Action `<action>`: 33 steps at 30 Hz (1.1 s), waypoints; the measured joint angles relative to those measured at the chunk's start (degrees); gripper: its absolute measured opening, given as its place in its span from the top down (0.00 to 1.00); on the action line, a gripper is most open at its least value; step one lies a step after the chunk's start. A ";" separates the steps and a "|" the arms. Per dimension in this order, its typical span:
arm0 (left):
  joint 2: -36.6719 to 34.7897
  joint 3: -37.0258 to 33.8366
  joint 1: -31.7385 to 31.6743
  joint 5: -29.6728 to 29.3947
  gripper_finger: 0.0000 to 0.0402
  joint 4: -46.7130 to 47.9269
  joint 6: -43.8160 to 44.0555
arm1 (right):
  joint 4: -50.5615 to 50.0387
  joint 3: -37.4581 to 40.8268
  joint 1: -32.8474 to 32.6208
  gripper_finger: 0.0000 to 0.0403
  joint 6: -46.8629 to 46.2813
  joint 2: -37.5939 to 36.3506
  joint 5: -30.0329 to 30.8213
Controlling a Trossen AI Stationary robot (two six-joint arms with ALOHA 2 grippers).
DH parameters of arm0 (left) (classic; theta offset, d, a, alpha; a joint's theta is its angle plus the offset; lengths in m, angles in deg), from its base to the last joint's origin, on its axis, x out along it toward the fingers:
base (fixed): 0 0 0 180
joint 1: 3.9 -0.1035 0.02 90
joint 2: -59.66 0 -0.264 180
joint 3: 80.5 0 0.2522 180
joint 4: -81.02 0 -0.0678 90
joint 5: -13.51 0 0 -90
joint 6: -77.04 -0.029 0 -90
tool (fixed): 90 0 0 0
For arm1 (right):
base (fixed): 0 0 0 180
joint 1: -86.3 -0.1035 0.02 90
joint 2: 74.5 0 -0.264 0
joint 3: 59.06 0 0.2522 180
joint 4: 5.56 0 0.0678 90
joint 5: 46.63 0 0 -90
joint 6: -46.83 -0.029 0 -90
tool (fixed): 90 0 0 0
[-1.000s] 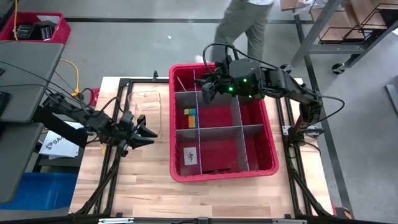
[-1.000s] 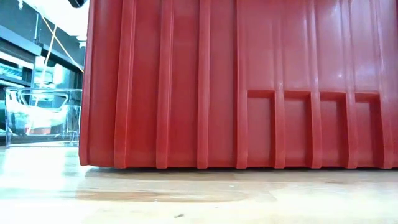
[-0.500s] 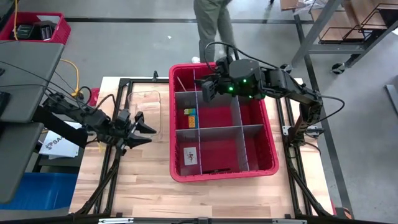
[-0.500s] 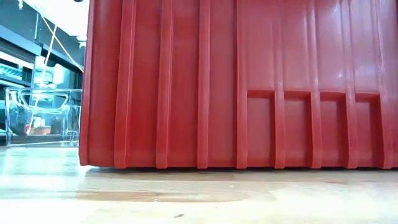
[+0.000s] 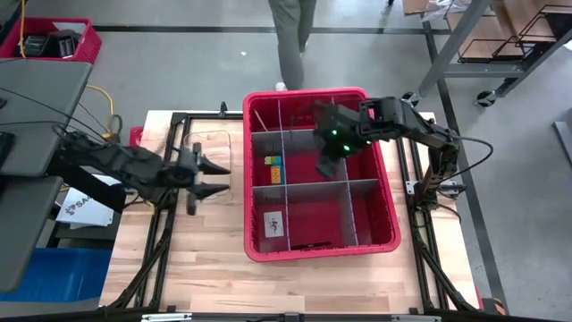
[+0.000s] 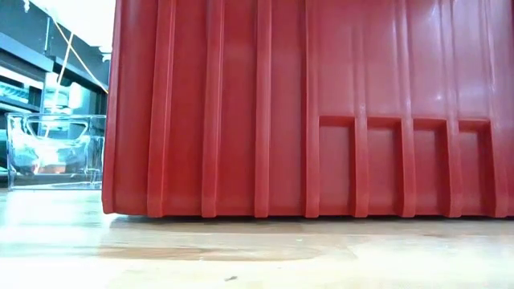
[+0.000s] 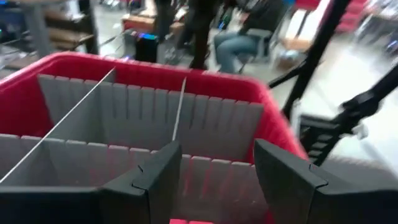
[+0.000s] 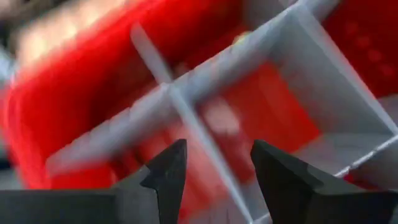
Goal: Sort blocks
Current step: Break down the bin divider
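The right tool [image 5: 327, 166] is held spread and empty over the red bin [image 5: 389, 210], near the grey dividers [image 5: 308, 190]; the blocks [image 5: 273, 169] are seen in a middle-left compartment; a reach toward them is judged the step in hand (the next move calls for a clean descent between partitions); the left tool [image 5: 211, 175], spread and empty, is poised above the clear tray [image 5: 207, 137] on the counter [image 5: 206, 268]; open room is left there.

Below the right gripper [image 5: 325, 168] the grey dividers [image 5: 340, 164] wall the red bin [image 5: 391, 215] into narrow compartments; one divider runs just beneath its fingers. Ahead of the left gripper [image 5: 213, 176] the bin's wall and dividers block passage.
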 joint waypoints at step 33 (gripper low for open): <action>1.89 0.70 2.49 -10.59 0.51 -1.71 7.64 | 12.09 26.64 -6.01 0.56 24.57 -0.69 5.70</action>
